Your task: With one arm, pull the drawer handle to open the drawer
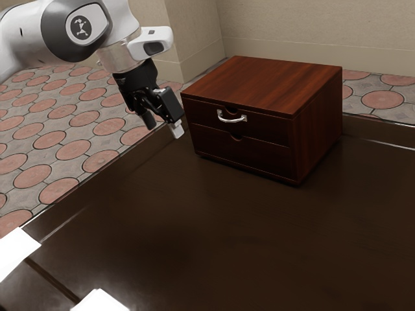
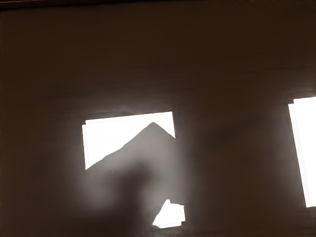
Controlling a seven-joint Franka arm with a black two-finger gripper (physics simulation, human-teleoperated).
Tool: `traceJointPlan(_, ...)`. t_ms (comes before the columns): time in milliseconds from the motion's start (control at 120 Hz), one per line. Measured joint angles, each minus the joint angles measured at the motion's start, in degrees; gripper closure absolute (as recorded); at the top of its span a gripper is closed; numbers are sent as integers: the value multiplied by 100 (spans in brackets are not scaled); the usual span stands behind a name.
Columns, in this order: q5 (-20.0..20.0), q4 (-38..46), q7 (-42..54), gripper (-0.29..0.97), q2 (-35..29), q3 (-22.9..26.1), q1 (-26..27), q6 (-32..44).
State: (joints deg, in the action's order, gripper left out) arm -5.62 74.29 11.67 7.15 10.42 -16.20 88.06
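Note:
A dark red wooden cabinet (image 1: 279, 84) with two drawers stands on the table in the exterior view. Its upper drawer (image 1: 266, 127) looks shut and carries a curved silver handle (image 1: 231, 118). The lower drawer (image 1: 249, 153) has only a notch at its top edge. My gripper (image 1: 163, 126) hangs above the table toward the exterior view's left of the handle, roughly at its height and clearly apart from it. Its two fingers stand open with nothing between them. In the wrist view, the dark table top (image 2: 222, 74) lies under my hand.
The glossy dark table (image 1: 214, 240) stretches in front of the cabinet. Beyond its far left edge lies a floor of round reddish tiles (image 1: 58, 129). White patches (image 1: 13, 249) sit at the table's near left corner; bright reflections (image 2: 113, 136) show on the table surface.

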Motion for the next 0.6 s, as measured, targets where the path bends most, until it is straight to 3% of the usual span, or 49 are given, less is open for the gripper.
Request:
traceJointPlan(517, 10, -60, 12, 0, 45, -2, 0, -3)
traceJointPlan(600, 76, -927, 61, 0, -236, -18, -27, -204)
